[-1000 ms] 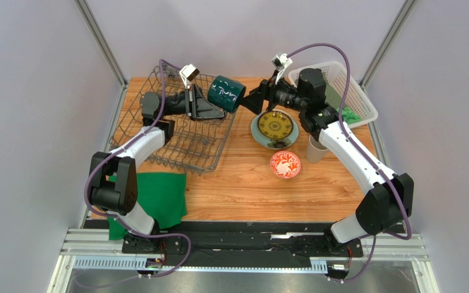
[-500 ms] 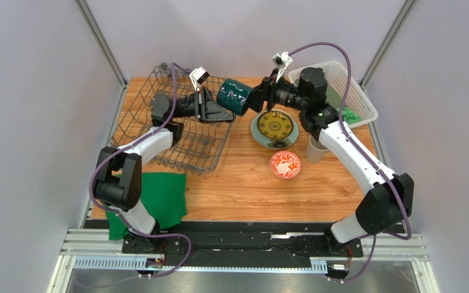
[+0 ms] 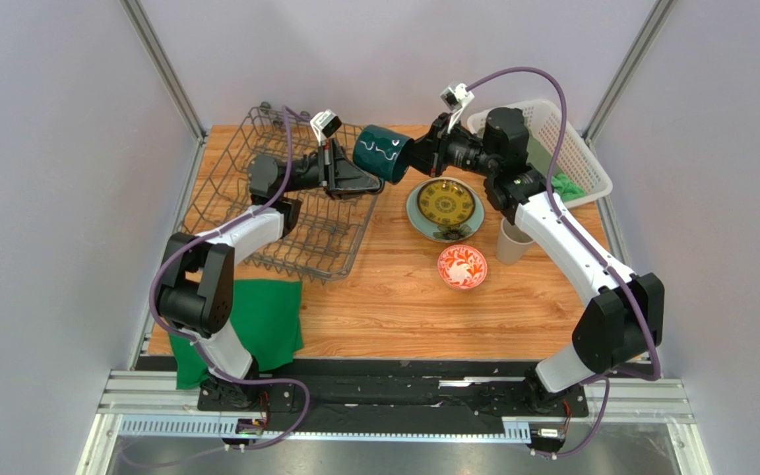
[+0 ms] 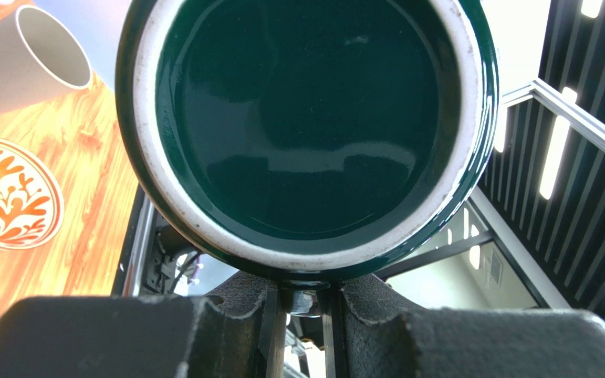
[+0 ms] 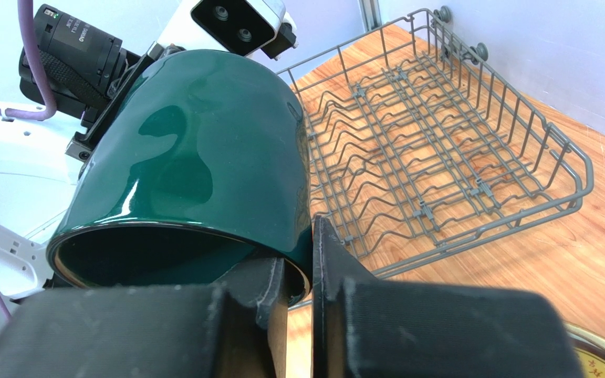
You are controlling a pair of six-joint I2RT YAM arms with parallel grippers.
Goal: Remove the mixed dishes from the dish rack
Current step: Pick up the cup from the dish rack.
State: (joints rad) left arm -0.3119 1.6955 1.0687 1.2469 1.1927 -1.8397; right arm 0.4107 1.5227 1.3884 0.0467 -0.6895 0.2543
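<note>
The dark green mug [image 3: 384,153] hangs in the air on its side between the two arms, above the right edge of the dish rack [image 3: 285,213]. My left gripper [image 3: 352,176] is shut on the mug's handle; in the left wrist view the mug's base [image 4: 306,118] fills the frame above the gripper [image 4: 306,303]. My right gripper [image 3: 417,158] is shut on the mug's rim [image 5: 195,165], one finger inside and one outside [image 5: 306,268]. The dish rack [image 5: 440,157] shows only bare wire. The yellow patterned plate [image 3: 445,204] lies on the teal plate [image 3: 416,220].
A red-and-white bowl [image 3: 462,266] and a beige cup [image 3: 513,242] stand on the wooden table right of the rack. A white lattice basket [image 3: 552,134] sits at the back right. A green cloth [image 3: 255,317] lies at the near left.
The left arm carried the mug to the right, and the right gripper closed on the mug's rim. Both grippers now hold it.
</note>
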